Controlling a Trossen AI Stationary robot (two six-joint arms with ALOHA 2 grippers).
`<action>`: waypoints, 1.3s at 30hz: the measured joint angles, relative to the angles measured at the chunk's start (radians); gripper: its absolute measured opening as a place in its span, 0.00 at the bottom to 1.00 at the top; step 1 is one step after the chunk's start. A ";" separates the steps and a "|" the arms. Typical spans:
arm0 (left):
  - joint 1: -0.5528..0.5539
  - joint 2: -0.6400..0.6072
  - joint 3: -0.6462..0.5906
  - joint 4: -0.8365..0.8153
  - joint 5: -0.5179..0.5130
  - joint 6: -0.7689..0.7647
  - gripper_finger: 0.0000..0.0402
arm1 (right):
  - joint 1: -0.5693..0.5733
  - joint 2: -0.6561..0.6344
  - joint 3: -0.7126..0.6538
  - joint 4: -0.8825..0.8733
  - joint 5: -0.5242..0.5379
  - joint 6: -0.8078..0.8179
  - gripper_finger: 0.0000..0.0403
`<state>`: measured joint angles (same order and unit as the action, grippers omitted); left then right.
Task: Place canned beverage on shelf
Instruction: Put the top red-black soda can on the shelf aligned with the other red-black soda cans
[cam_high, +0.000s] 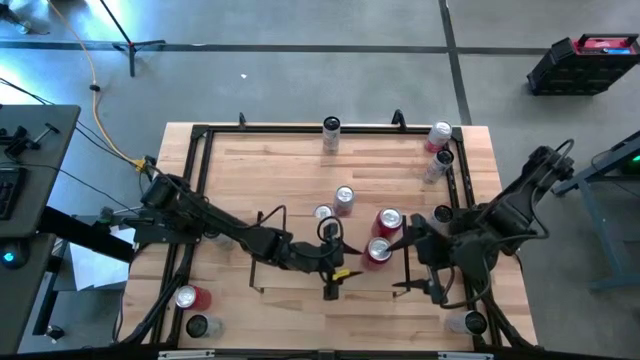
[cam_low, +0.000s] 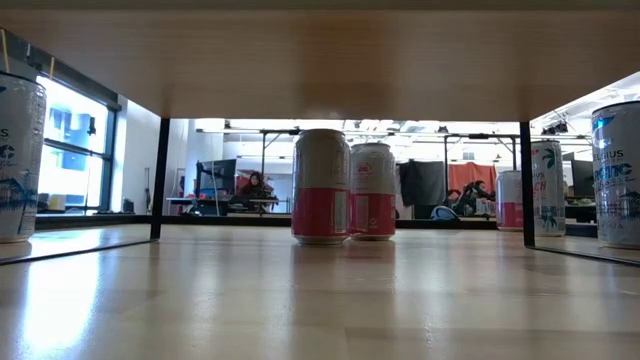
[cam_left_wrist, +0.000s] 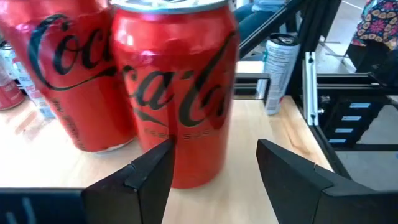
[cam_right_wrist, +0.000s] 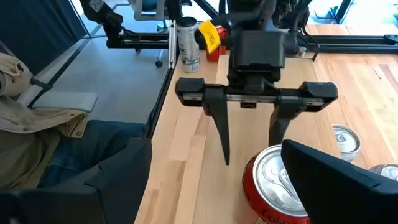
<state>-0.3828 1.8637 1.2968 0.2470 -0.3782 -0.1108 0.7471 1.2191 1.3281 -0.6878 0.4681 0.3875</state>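
Red can (cam_left_wrist: 174, 93) just beyond left hand (cam_left_wrist: 214, 165)

Four cameras: one overhead, one at tabletop level, one on each wrist.
The high view looks straight down; the low view faces the room; both wrist views sit close on the same red can (cam_left_wrist: 171, 93), seen from opposite sides.
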 joint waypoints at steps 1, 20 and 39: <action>-0.002 0.000 0.000 0.000 0.001 0.000 0.54 | 0.000 0.005 0.000 0.000 0.000 0.000 0.85; -0.005 -0.040 0.002 -0.053 -0.162 0.149 0.54 | 0.000 0.066 -0.001 0.084 0.014 -0.114 0.85; 0.062 -0.037 0.000 0.000 0.199 0.114 0.54 | 0.000 0.066 -0.001 0.082 0.046 -0.126 0.85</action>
<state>-0.3212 1.8267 1.2972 0.2467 -0.1789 0.0036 0.7470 1.2850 1.3273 -0.6056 0.5137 0.2611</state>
